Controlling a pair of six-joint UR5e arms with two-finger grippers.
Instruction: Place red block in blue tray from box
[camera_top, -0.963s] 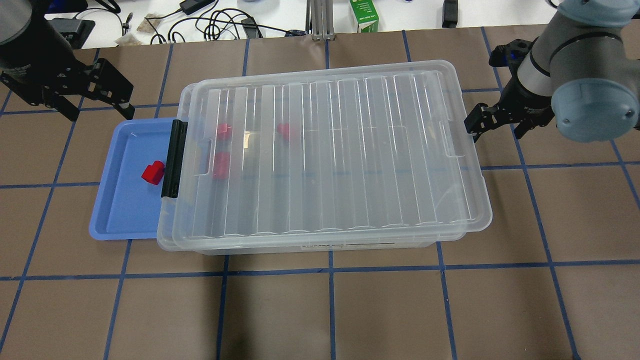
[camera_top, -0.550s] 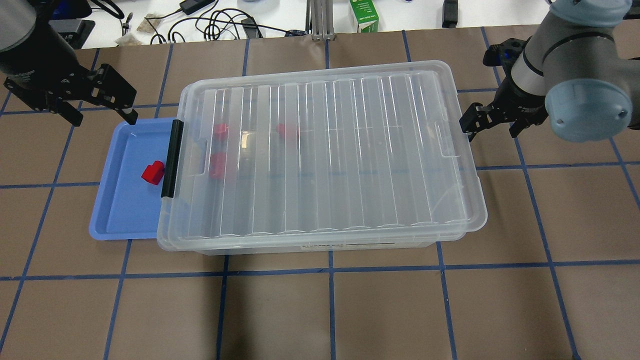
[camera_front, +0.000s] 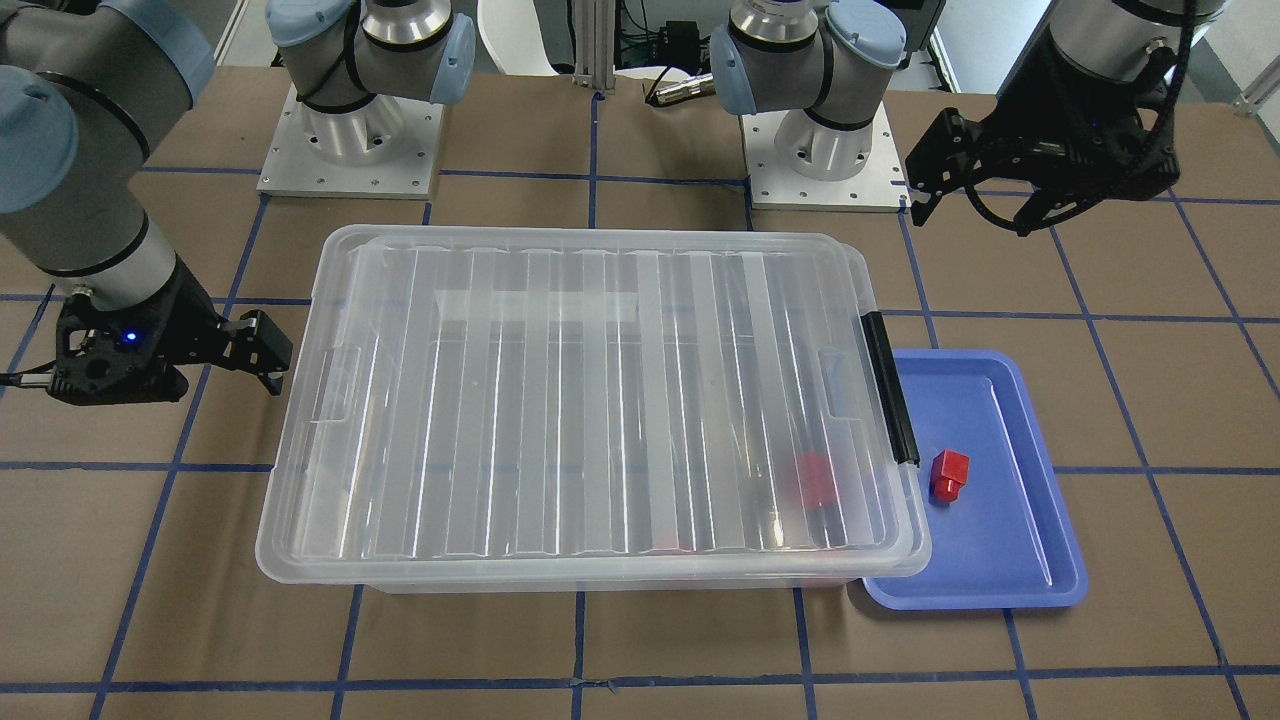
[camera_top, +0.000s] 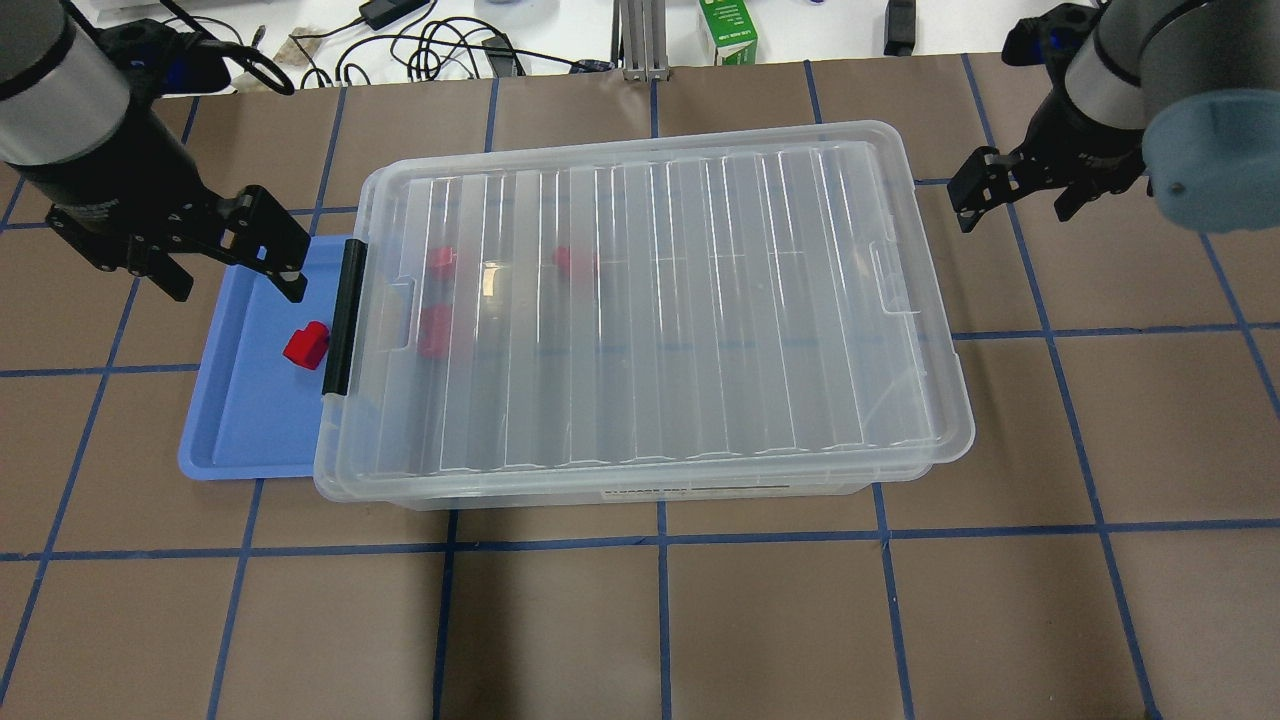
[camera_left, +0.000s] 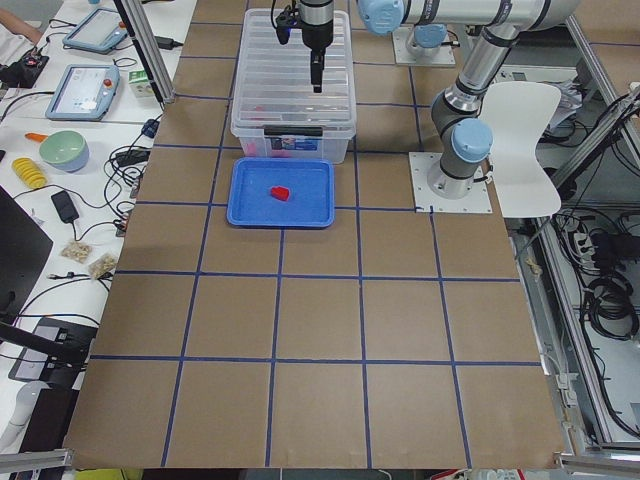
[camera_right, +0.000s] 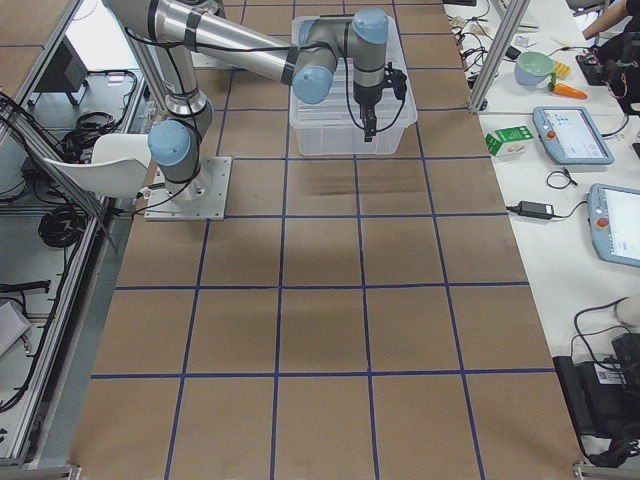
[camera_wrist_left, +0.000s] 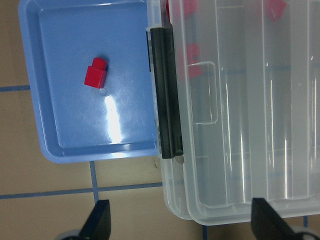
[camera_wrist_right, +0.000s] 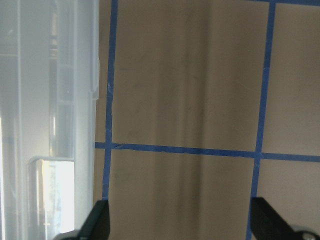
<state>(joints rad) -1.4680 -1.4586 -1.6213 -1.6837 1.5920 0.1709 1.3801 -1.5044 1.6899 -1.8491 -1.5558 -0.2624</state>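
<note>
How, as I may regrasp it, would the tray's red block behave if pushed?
The red block looks small, rigid plastic, so probably light. Flat faces on the smooth blue tray suggest sliding, not rolling. Lying on its side, it seems unlikely to tip.

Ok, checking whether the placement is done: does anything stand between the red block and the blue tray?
Nothing visible does. The red block already lies on the floor of the blue tray, outside the lidded box. The left gripper is open, holding nothing.

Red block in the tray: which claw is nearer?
Left. The left claw hangs by the blue tray, near the red block; the right claw is past the opposite end of the box.
</note>
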